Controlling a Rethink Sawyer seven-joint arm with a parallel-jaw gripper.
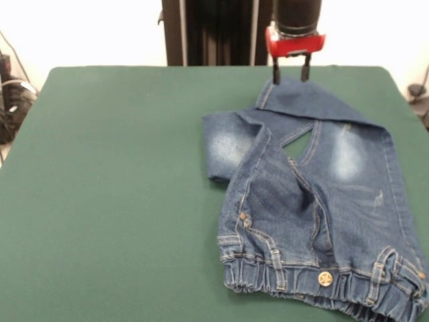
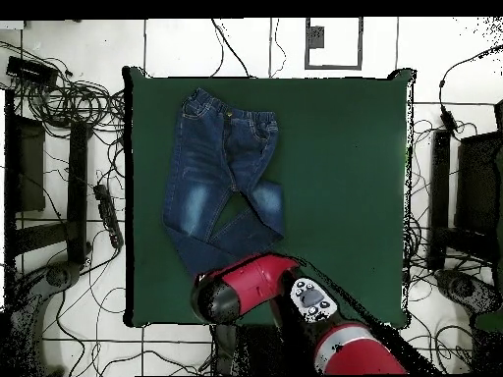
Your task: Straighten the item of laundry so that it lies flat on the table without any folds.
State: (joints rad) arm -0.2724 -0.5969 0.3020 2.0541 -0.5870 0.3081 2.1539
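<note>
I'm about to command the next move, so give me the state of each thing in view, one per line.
jeans: not flat; one leg is folded back across the other, and the waistband faces the camera side.
gripper: open, fingers spread, tips at the folded leg's end.
table: jeans lie toward one side.

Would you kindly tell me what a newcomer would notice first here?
The jeans lie on the green table, waistband toward the front camera, with one leg folded across the other near the hems. The red arm's pincer hangs right at that fold, fingers apart.
</note>
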